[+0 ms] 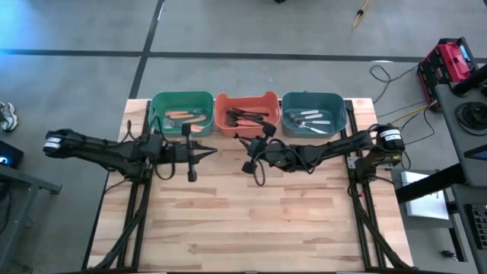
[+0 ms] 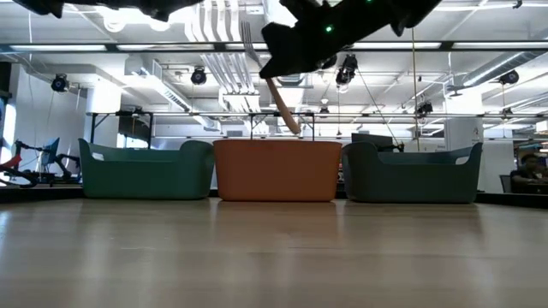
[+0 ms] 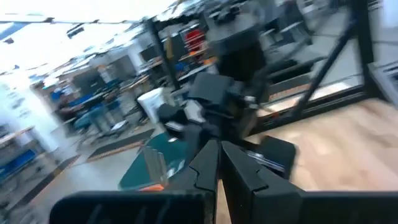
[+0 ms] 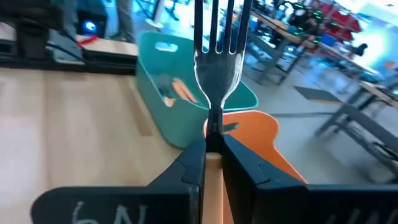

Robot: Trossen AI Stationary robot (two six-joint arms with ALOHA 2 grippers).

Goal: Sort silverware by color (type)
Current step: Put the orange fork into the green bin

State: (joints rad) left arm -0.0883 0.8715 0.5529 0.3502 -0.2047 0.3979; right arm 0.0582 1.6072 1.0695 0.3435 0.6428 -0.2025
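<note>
I see three bins in a row along the far edge of the tabletop [image 1: 251,221]. On the left is the green bin [image 1: 182,113], holding forks with orange handles [image 1: 183,116]. Just in front of it my left gripper [image 1: 209,152] hovers over the wood with its jaws together and nothing between them; in the left wrist view the two dark fingers [image 3: 205,168] meet in front of the lens.

In the middle sits the orange bin [image 1: 246,112] with the dark-handled forks [image 1: 247,116] piled inside. My right gripper [image 1: 245,144] reaches in from the right side and hangs just in front of this bin, above the tabletop. Its jaws are clamped on a fork [image 4: 216,59]: in the right wrist view the metal tines stand straight up beyond the fingertips, the neck is pinched between the fingers [image 4: 193,163], and a tan handle runs down between them. In the low view the same fork hangs tilted under the dark gripper, its pale handle slanting down toward the orange bin's rim without touching it.

On the right is the blue-grey bin [image 1: 314,113], holding the white and silver forks [image 1: 308,118]. The wood in front of the bins shows only the arms' shadows.
</note>
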